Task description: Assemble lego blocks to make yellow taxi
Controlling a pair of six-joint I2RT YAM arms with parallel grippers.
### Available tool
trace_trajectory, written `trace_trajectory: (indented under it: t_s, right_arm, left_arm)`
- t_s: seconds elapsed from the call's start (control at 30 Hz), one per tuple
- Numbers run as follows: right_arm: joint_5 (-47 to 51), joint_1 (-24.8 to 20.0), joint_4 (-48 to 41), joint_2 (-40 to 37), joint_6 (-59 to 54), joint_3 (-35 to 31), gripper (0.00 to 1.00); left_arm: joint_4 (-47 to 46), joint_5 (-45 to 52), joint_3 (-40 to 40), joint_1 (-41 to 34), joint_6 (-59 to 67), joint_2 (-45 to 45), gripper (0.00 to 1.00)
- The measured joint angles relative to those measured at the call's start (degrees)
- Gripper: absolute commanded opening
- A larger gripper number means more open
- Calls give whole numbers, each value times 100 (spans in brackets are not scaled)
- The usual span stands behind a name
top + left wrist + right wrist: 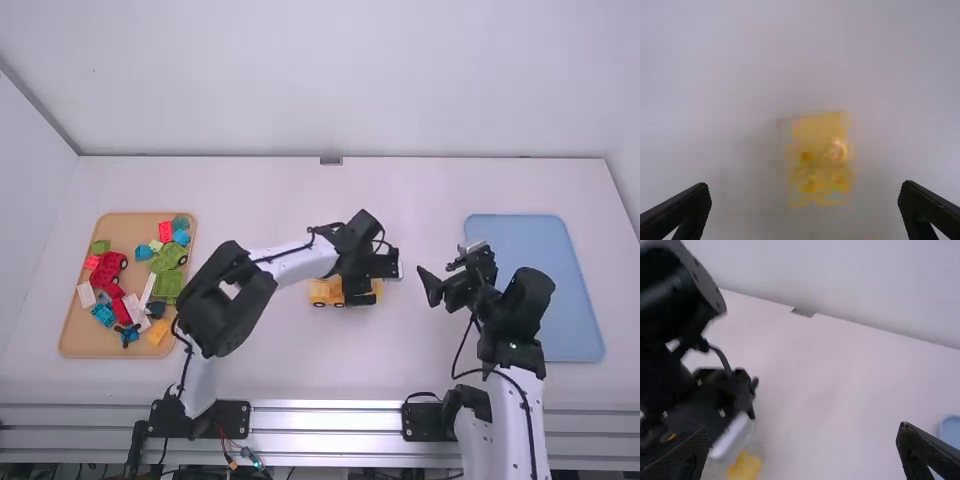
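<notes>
Left jaws stand wide open, empty, above the yellow block (822, 132) on the surface (300, 365); right jaws, also spread and empty, are farther from it. Its long axis, we judge, crosses left jaws' closing line.

We see yellow, boxy plastic blocks (820, 137) beyond the black left jaws, a plain light-blue rectangular tray (575, 325) beside the right jaws.

Yellow blocks (319, 292) smooth plastic; blue tray (560, 290) smooth, matt; table (250, 200) matt; rail (325, 421) metal.
</notes>
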Motion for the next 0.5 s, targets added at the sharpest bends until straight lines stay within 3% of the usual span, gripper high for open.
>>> trace_trajectory:
  t_s: [0.27,0.5]
  right_arm:
    - [-669,367,63,1349,-1530,0,98]
    - [-872,1067,411,2704,-3123,2,99]
  left_arm:
    - [1143,732,-1478,767,85,-1528,99]
    - [2269,2485,-2778,1799,140,-2350,99]
